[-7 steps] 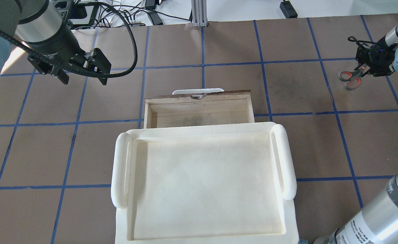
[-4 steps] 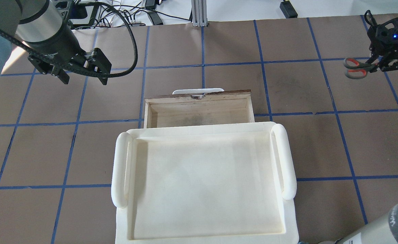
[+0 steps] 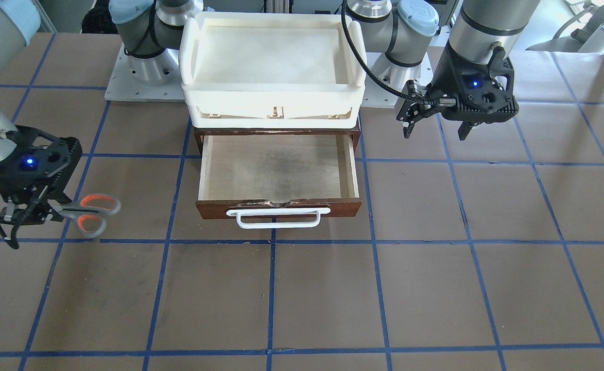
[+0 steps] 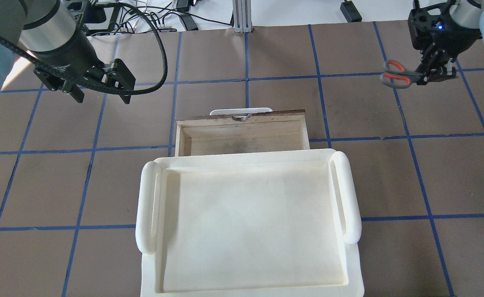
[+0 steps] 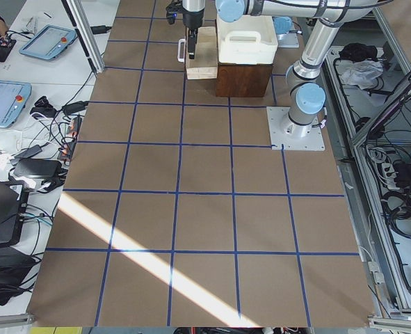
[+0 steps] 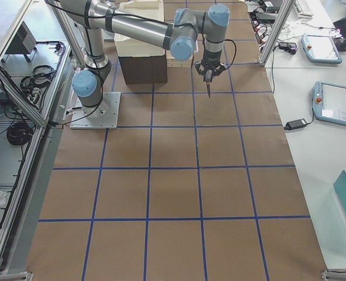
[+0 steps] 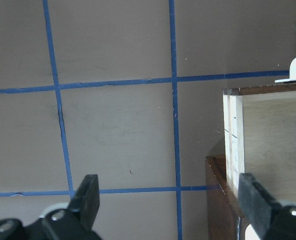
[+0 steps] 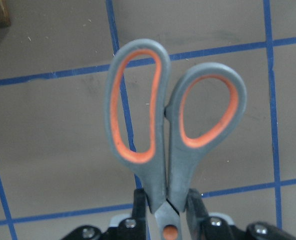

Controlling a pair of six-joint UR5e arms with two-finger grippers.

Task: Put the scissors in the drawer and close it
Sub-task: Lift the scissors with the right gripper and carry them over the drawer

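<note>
right gripper (image 4: 433,74) grips scissors (image 4: 396,75) (aloft)

Brown table (image 4: 266,53), blue tape grid (image 4: 246,62), sunlit streak (image 5: 156,259)

Robotics lab: blue-taped grid table (image 5: 205,209), teach pendants (image 6: 331,102), cable tangles (image 5: 402,182), aluminium framing (image 6: 274,30).

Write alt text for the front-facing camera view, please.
The robot's right gripper holds small grey-and-orange scissors by the blades, off to one side of an open, empty wooden drawer. The left gripper hangs open on the drawer's other side.
</note>
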